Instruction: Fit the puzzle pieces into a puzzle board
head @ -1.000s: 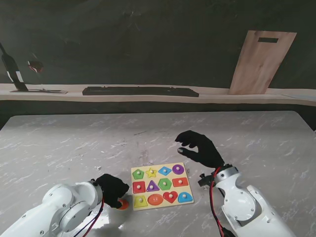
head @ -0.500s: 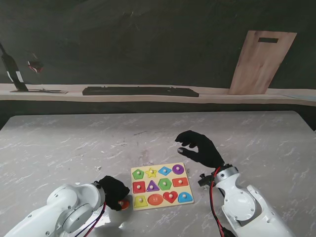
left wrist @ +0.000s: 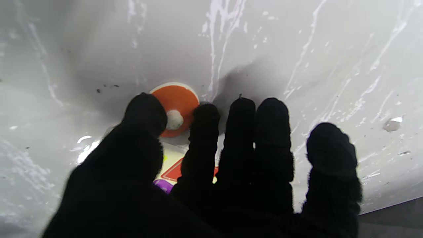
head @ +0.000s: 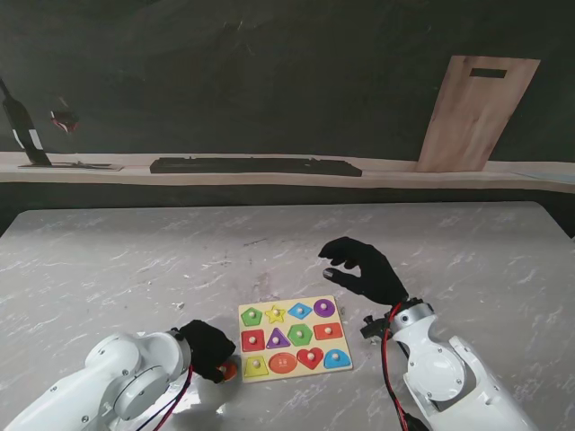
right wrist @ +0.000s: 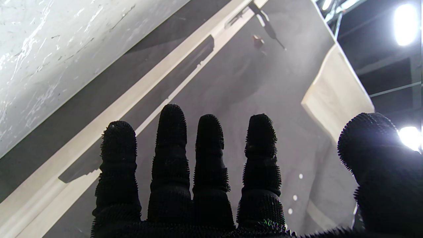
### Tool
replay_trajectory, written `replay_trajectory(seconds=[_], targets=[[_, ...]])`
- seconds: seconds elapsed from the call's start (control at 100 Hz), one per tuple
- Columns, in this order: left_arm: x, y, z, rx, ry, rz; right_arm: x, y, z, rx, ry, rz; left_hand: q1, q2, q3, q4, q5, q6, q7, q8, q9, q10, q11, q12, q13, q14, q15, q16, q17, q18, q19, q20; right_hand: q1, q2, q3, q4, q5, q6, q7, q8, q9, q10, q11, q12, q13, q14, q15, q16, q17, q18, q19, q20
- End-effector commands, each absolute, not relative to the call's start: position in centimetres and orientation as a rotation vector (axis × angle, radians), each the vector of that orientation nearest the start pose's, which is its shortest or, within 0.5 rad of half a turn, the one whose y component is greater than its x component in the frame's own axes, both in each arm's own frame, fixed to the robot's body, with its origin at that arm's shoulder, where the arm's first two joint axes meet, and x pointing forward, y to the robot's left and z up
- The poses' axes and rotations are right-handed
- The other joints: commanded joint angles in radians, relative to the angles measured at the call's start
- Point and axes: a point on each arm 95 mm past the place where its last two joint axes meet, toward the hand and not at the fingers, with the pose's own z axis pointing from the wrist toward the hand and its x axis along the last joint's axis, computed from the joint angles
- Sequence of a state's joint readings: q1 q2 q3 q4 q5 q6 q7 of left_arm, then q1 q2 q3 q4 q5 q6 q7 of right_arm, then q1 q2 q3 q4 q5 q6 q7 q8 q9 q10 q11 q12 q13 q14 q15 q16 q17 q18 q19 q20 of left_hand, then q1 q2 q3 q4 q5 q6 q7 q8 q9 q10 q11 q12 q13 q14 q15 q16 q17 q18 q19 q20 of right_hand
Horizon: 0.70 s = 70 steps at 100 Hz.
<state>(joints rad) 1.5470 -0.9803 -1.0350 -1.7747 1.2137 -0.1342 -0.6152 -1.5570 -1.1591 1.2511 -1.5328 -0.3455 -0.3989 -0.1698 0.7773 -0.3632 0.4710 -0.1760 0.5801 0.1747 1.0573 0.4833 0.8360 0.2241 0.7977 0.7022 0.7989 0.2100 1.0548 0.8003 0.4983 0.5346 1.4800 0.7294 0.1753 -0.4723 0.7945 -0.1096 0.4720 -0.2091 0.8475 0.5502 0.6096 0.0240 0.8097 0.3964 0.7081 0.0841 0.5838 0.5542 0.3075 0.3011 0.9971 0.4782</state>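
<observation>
The yellow puzzle board point(head: 331, 318) lies near me at the table's middle, holding several coloured shapes. An orange round piece with a white knob point(head: 229, 369) point(left wrist: 180, 97) lies flat on the table just left of the board's near left corner. My left hand point(head: 207, 348) point(left wrist: 211, 158) hovers over it, thumb point(left wrist: 145, 112) and index fingertip point(left wrist: 205, 115) on either side of the knob, with orange showing between knob and index. My right hand point(head: 361, 268) point(right wrist: 211, 178) is raised past the board's far right corner, fingers spread and holding nothing.
A wooden cutting board point(head: 474, 112) leans on the dark wall at the back right. A long black bar point(head: 255, 166) lies on the shelf behind the marble table point(head: 126, 260). A dark stand point(head: 25, 135) is at the far left.
My left hand has stayed nearly still over the orange piece. The piece, the board and my right hand have stayed put.
</observation>
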Motion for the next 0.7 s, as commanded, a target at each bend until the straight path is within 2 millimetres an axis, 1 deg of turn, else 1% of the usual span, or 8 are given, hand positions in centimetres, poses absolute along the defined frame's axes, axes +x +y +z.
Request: replay_trajectory(seconds=[0.0, 0.05, 0.09, 0.22, 0.24, 0.25, 0.28, 0.69], targets=[[34.71, -4.32, -35.19, -0.972, 2.329, -0.93, 40.04, 0.86, -30.45, -1.741, -1.113, -2.665, -0.009, 0.034, -0.033, -0.003, 0.018, -0.032, -0.085, -0.045, -0.007, 0.008, -0.016, -0.01, -0.006, 0.019, -0.005, -0.005, -0.013, -0.128, -0.002, 0.015, -0.018, 0.012, 0.004, 0.029, 0.011, -0.023, 0.001, 0.003, 0.023, -0.006, -0.001, 0.009, 0.014, 0.002, 0.014, 0.009, 0.005, -0.006, 0.019, 0.009], [34.72, -4.33, -35.18, -0.974, 2.332, -0.929, 40.04, 0.84, -30.44, -1.74, -1.113, -2.666, -0.01, 0.041, -0.041, -0.002, 0.018, -0.032, -0.089, -0.044, -0.011, 0.008, -0.019, -0.012, -0.01, 0.02, -0.008, -0.004, -0.017, -0.128, -0.005, 0.015, -0.019, 0.012, 0.003, 0.029, 0.008, -0.025, 0.0, 0.002, 0.023, -0.006, -0.001, 0.009, 0.013, 0.002, 0.014, 0.008, 0.005, -0.007, 0.018, 0.009], [34.72, -4.35, -35.18, -0.978, 2.334, -0.927, 40.04, 0.83, -30.44, -1.74, -1.113, -2.667, 0.011, 0.072, -0.11, 0.013, 0.023, -0.031, -0.112, -0.027, -0.014, 0.009, -0.023, -0.017, -0.013, 0.021, -0.015, 0.003, -0.021, -0.128, -0.01, 0.019, -0.02, 0.013, 0.003, 0.029, 0.009, -0.024, 0.0, 0.002, 0.023, -0.005, -0.001, 0.009, 0.013, 0.001, 0.014, 0.008, 0.005, -0.007, 0.018, 0.009], [34.73, -4.42, -35.18, -0.991, 2.336, -0.923, 40.05, 0.82, -30.42, -1.741, -1.111, -2.668, 0.009, 0.103, -0.131, 0.016, 0.022, -0.031, -0.122, -0.03, -0.026, 0.013, -0.038, -0.024, -0.023, 0.026, -0.022, 0.002, -0.032, -0.125, -0.019, 0.018, -0.019, 0.013, 0.002, 0.029, 0.009, -0.024, 0.0, 0.003, 0.024, -0.006, -0.001, 0.009, 0.014, 0.001, 0.014, 0.009, 0.006, -0.007, 0.019, 0.009], [34.73, -4.44, -35.19, -0.993, 2.337, -0.922, 40.05, 0.83, -30.42, -1.741, -1.111, -2.668, 0.155, 0.172, -0.392, 0.032, 0.022, -0.032, -0.122, -0.031, -0.024, 0.013, -0.045, -0.03, -0.025, 0.026, -0.025, 0.003, -0.033, -0.125, -0.023, 0.021, -0.019, 0.013, 0.002, 0.029, 0.007, -0.024, 0.0, 0.002, 0.024, -0.005, -0.001, 0.009, 0.014, 0.002, 0.014, 0.009, 0.006, -0.007, 0.019, 0.009], [34.73, -4.44, -35.19, -0.994, 2.337, -0.922, 40.05, 0.83, -30.42, -1.741, -1.111, -2.667, 0.198, 0.194, -0.469, 0.041, 0.022, -0.032, -0.121, -0.033, -0.025, 0.013, -0.045, -0.028, -0.026, 0.026, -0.024, 0.002, -0.034, -0.125, -0.023, 0.02, -0.018, 0.012, 0.002, 0.029, 0.01, -0.025, 0.001, 0.003, 0.025, -0.005, 0.0, 0.009, 0.015, 0.002, 0.015, 0.009, 0.006, -0.007, 0.019, 0.009], [34.74, -4.47, -35.2, -0.996, 2.337, -0.921, 40.06, 0.83, -30.43, -1.741, -1.112, -2.667, 0.238, 0.217, -0.536, 0.049, 0.021, -0.033, -0.12, -0.034, -0.027, 0.015, -0.045, -0.027, -0.028, 0.029, -0.025, 0.001, -0.036, -0.125, -0.023, 0.02, -0.019, 0.013, 0.002, 0.029, 0.011, -0.024, 0.001, 0.003, 0.025, -0.006, -0.001, 0.009, 0.014, 0.002, 0.014, 0.009, 0.006, -0.006, 0.019, 0.009], [34.8, -4.81, -35.46, -1.0, 2.345, -0.92, 40.03, 0.79, -30.4, -1.741, -1.111, -2.67, 0.353, 0.191, -0.543, 0.045, 0.039, -0.052, -0.083, -0.04, 0.002, 0.005, -0.026, -0.027, -0.012, 0.027, -0.018, 0.001, -0.025, -0.123, -0.018, 0.023, -0.019, 0.013, 0.003, 0.029, 0.007, -0.027, -0.001, 0.003, 0.025, -0.005, -0.001, 0.009, 0.013, 0.001, 0.014, 0.009, 0.006, -0.005, 0.019, 0.009]])
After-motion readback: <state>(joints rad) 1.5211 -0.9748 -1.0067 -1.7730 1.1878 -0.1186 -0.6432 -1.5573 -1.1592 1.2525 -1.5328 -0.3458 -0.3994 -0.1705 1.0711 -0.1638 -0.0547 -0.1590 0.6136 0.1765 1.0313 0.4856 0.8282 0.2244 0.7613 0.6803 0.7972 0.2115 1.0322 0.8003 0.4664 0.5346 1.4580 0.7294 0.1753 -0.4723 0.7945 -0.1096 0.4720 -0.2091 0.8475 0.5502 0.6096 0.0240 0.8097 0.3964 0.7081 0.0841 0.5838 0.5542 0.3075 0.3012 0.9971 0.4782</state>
